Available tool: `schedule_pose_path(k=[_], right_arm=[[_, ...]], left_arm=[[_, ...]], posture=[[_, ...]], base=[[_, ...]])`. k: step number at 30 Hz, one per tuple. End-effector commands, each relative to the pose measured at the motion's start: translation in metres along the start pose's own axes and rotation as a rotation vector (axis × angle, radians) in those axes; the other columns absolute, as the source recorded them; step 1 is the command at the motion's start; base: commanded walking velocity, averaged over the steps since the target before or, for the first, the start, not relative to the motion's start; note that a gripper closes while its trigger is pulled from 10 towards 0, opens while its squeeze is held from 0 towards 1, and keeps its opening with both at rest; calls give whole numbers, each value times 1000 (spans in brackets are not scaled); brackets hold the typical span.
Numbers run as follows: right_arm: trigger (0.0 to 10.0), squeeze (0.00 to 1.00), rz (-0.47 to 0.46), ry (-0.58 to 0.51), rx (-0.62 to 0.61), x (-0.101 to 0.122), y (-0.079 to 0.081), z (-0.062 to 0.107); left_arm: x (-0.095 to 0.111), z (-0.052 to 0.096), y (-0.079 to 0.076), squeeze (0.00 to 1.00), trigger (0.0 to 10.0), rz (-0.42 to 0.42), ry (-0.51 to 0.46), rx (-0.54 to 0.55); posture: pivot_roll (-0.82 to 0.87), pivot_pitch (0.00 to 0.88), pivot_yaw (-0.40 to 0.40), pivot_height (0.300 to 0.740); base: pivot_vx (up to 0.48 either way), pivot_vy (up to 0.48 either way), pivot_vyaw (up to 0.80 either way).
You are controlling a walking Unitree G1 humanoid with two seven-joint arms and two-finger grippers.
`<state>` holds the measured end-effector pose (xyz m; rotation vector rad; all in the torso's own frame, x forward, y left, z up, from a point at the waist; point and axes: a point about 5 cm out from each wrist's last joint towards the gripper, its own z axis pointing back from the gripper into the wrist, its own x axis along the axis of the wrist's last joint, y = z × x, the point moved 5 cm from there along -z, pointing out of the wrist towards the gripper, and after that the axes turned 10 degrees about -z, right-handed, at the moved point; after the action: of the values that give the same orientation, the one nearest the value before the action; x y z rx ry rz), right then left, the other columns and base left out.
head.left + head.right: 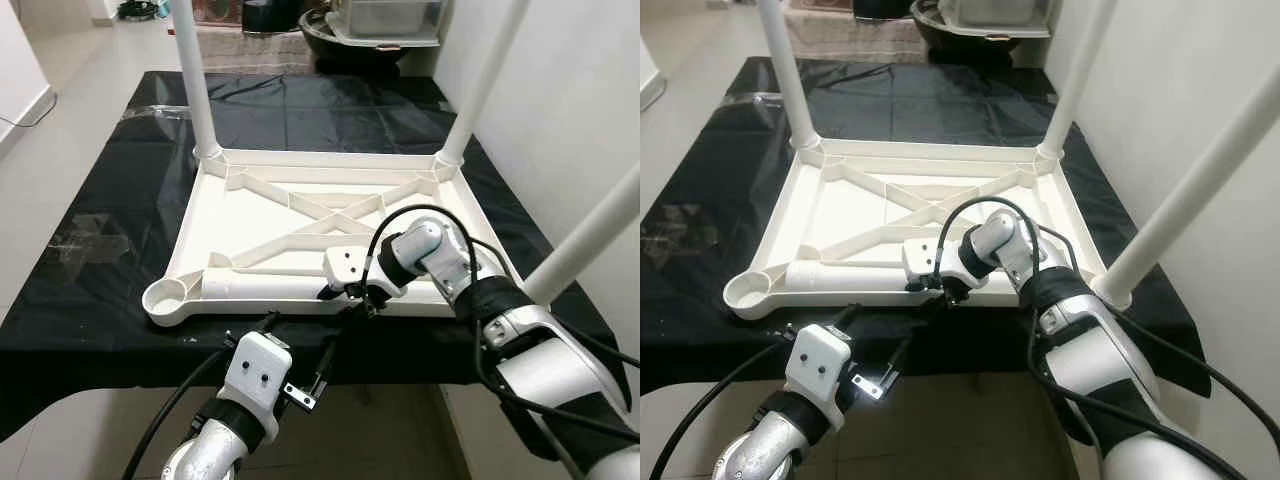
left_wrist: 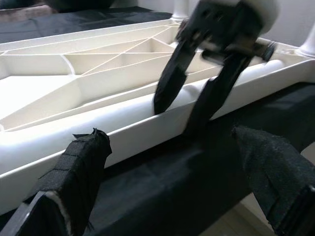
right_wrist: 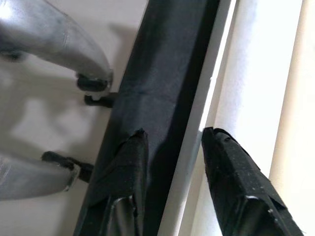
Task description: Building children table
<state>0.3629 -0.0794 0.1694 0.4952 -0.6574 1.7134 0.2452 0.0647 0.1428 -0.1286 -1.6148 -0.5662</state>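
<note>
Three legs standing: we are counting three white round plastic table legs already upright in corner sockets of the upturned white plastic children's tabletop.
One leg loose: a fourth white tube leg is lying inside the tabletop's near rim, beside the one empty round corner socket on our left.
Where it sits: the tabletop is lying upside down on a black cloth covering a work table.
Right gripper: we are reaching its two black fingers down over the near rim, one finger inside against the loose leg and one outside, apart and not yet closed.
Left gripper: we are holding it just before the table's near edge, fingers spread wide, gripping nothing.
Doing it well: we judge the right fingers should straddle the tube rather than the rim, close squarely, lift, then tip the leg upright over the empty socket.
</note>
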Motion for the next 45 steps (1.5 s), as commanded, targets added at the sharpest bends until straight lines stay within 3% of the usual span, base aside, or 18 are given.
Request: schedule_pose_path(k=[1,3,4,5,7,9,12,14,16,19,21,24,25,29,33,36,40,45], right_arm=[[10000,0,26,12,37,5,1,20],[10000,0,46,17,19,8,-2,37],[10000,0,46,17,19,8,-2,37],[10000,0,32,-76,-44,25,-10,59],[10000,0,22,-187,-96,42,-15,75],[10000,0,19,-234,-115,47,-17,80],[10000,0,-102,-539,-338,71,-40,101],[10000,0,-146,-603,-398,72,-45,104],[10000,0,-342,-752,-654,54,-64,101],[10000,0,-423,-815,-756,45,-68,99],[10000,0,-542,-866,-835,33,-67,87],[10000,0,-591,-880,-882,26,-63,78],[10000,0,-700,-891,-996,12,-54,61],[10000,0,-809,-896,-1068,2,-46,48],[10000,0,-803,-914,-1160,2,-41,50],[10000,0,-827,-913,-1191,1,-37,48],[10000,0,-869,-903,-1203,2,-29,41],[10000,0,-903,-900,-1204,2,-24,38]], left_arm=[[-7,0,-2,0,10000,4,15,-6],[-9,-1,-1,0,10000,3,18,-7],[-9,-1,-1,0,10000,3,18,-7],[-11,-2,-1,0,10000,0,19,-7],[-11,-3,0,0,10000,-1,17,-6],[-11,-3,1,0,10000,-1,16,-5],[-7,-7,10,0,10000,44,7,32],[-6,-8,15,0,10000,67,4,51],[2,-14,43,0,10000,47,-11,105],[4,-16,54,0,10000,38,-9,116],[1,-18,68,0,10000,47,18,119],[-3,-18,74,0,10000,68,44,106],[-9,-19,83,0,10000,146,91,57],[-19,-13,84,0,10000,177,165,-45],[-31,-4,96,0,10000,146,251,-108],[-36,-3,120,0,10000,157,294,-79],[-36,-9,147,0,10000,189,306,-57],[-35,-19,156,0,10000,237,299,-70]], posture=[[75,84,-82,740],[74,73,-81,740],[74,73,-81,740],[77,62,-80,740],[76,54,-76,740],[76,53,-76,740],[75,37,-69,740],[76,35,-68,740],[90,27,-64,740],[92,26,-63,740],[95,23,-55,740],[97,23,-48,740],[105,26,-44,740],[108,30,-41,740],[125,42,-39,740],[129,46,-39,740],[127,58,-32,740],[127,65,-31,740]], base=[[0,0,0],[0,0,0],[0,0,0],[0,0,0],[0,0,0],[0,0,0],[0,0,0],[0,0,0],[0,0,0],[0,0,0],[0,0,0],[0,0,0],[0,0,0],[0,0,0],[0,0,0],[0,0,0],[0,0,0],[0,0,0]])
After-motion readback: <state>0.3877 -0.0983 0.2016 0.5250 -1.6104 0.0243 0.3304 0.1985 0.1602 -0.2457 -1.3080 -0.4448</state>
